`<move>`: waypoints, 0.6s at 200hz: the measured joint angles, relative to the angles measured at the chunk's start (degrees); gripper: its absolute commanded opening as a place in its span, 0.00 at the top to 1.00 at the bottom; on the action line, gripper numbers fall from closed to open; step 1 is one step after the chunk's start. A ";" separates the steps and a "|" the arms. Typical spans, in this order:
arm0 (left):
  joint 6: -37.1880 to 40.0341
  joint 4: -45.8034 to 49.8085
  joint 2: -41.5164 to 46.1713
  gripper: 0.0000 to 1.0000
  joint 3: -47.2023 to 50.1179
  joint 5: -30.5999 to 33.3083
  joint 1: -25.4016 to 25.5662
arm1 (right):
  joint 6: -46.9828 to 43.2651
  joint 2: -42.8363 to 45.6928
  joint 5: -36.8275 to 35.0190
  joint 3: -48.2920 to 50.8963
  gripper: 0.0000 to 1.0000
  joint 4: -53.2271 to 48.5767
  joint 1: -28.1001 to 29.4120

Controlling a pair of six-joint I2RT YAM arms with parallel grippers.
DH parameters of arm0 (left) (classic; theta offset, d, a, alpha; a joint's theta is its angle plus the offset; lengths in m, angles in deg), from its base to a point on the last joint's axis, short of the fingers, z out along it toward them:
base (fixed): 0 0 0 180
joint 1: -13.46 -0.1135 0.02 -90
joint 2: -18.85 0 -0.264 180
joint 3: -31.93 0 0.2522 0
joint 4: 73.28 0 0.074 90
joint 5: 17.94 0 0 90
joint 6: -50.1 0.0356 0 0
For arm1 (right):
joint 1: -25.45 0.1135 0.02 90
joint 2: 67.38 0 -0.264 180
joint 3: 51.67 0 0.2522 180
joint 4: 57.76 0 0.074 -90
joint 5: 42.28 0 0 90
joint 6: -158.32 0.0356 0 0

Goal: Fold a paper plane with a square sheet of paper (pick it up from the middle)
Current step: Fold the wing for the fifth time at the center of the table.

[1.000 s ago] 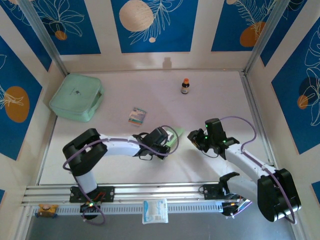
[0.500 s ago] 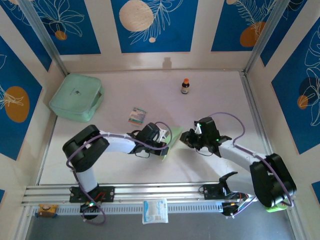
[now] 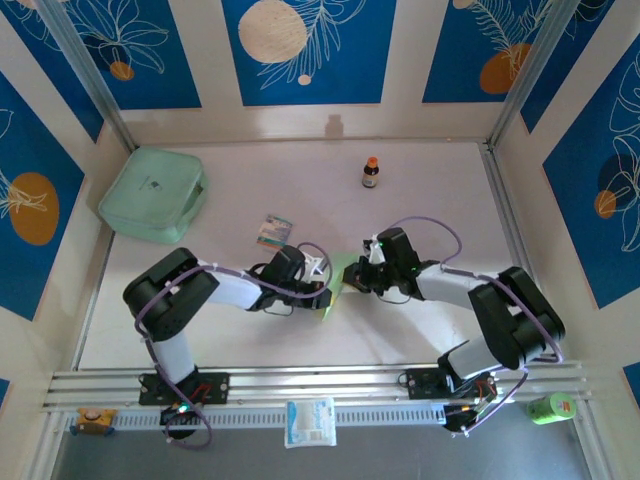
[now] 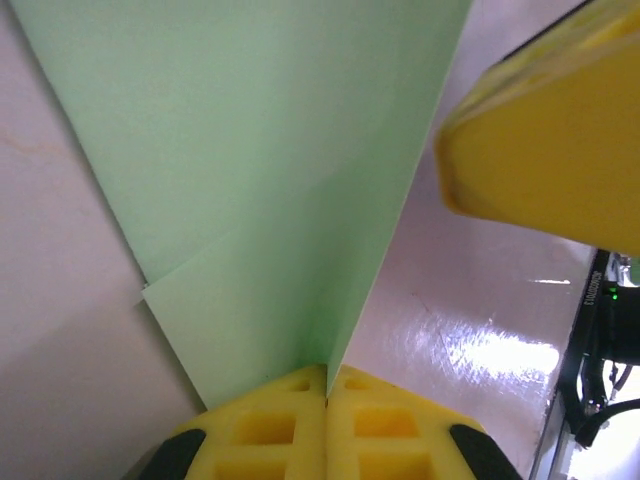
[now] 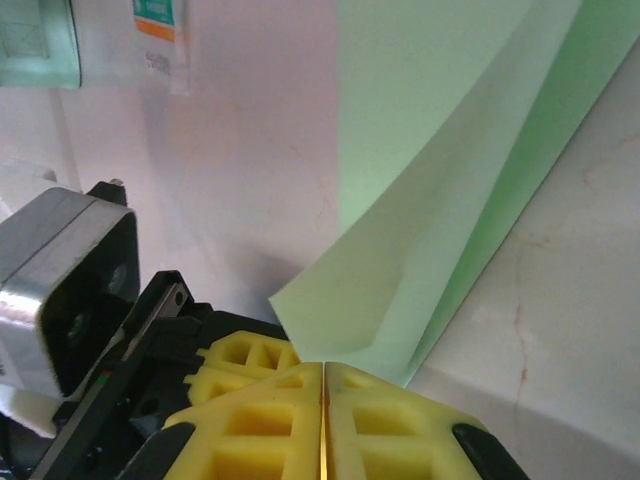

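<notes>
Left wrist view: the left gripper [image 4: 326, 388] has its yellow pads pressed flat together. They pinch the square sheet of paper [image 4: 250, 150] at 6 o'clock in the frame, where a fold line runs down into the seam between the pads. From there the sheet fans out toward 12 o'clock.

Right wrist view: the right gripper [image 5: 323, 398] is likewise closed, but empty, just short of a layered corner of the sheet at 6 o'clock. The overlapping flaps rise toward 1 o'clock.

Top external view: the grippers face each other just below the table's centre. The sheet is between them, held by the left alone, with the left gripper at its 9 o'clock and the right at its 3 o'clock. Whether its lower edge touches the table [image 3: 430, 215] cannot be told.

Handling, as judged: the paper is thin, light and limp. It creases at any stray pinch and would tear if the arms pulled it apart. Folded, layered edges are its stiffest parts and the soundest holds.

Surroundings, taken from the sheet:
- A striped packet [image 3: 273, 232] lies near at 11 o'clock.
- A small bottle [image 3: 371, 172] stands farther off at 1 o'clock.
- A mint-green box [image 3: 155, 192] sits well apart at 10 o'clock.

None of these lies between the grippers; each arm mainly crowds the other.
</notes>
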 measured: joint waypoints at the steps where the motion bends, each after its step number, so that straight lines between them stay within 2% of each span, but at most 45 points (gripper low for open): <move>1: -0.07 -0.11 -0.02 1.00 0.07 -0.11 -0.04 | 0.00 -0.17 0.02 -0.02 0.91 0.09 0.00; 40: -3.45 -6.45 -0.79 1.00 2.69 -3.06 -1.77 | -0.04 -3.78 1.97 -1.03 0.91 0.96 -0.46; 120: -8.74 -10.80 -2.54 1.00 3.65 -6.38 -3.52 | -0.85 -9.94 6.62 -5.25 0.91 4.70 -0.94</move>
